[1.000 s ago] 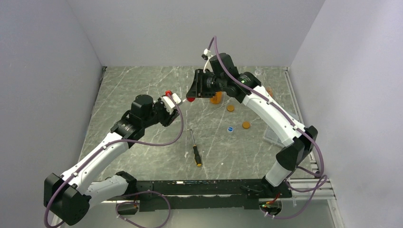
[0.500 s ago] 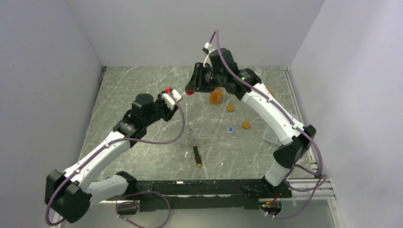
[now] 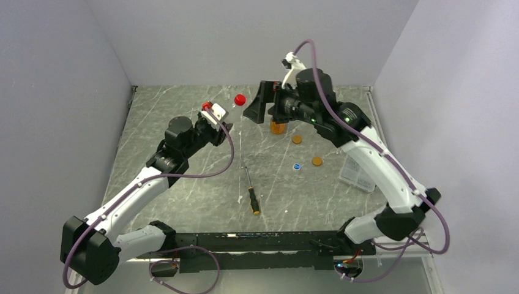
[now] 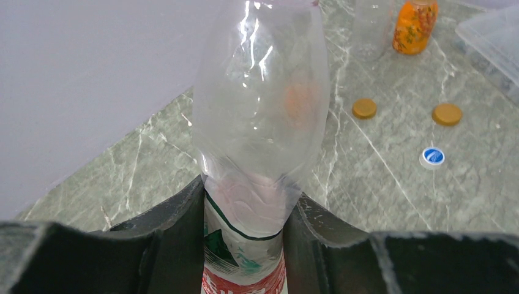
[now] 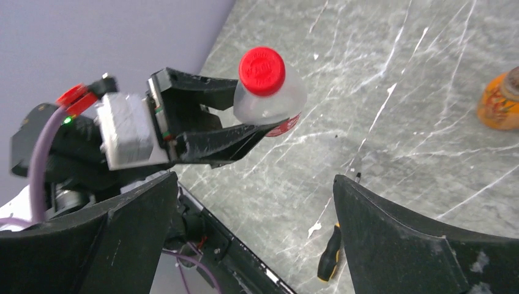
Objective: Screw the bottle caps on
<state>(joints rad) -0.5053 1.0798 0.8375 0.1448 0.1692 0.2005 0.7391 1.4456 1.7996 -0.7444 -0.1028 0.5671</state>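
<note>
Bright even light, soft shadows, glare on the bottle (image 4: pixel 257 104).

4 caps (image 3: pixel 239 99) (image 3: pixel 297 139) (image 3: pixel 317 161) (image 3: pixel 296 166), 4 bottles (image 4: pixel 257 110) (image 4: pixel 415 24) (image 4: pixel 370 27), 1 screwdrvr (image 3: pixel 251 195), 1 box (image 3: pixel 358 174)

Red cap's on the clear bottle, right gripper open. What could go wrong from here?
The clear plastic bottle with the red-white label hangs only in the left gripper, clamped on its thin labelled part; it might slip or buckle.
The open right gripper is high above the squat amber-orange bottle, well clear of it.

A screwdriver (image 3: pixel 251 192) lies on the marble table (image 3: pixel 306 199), clear box (image 3: pixel 356 174) well apart.
</note>
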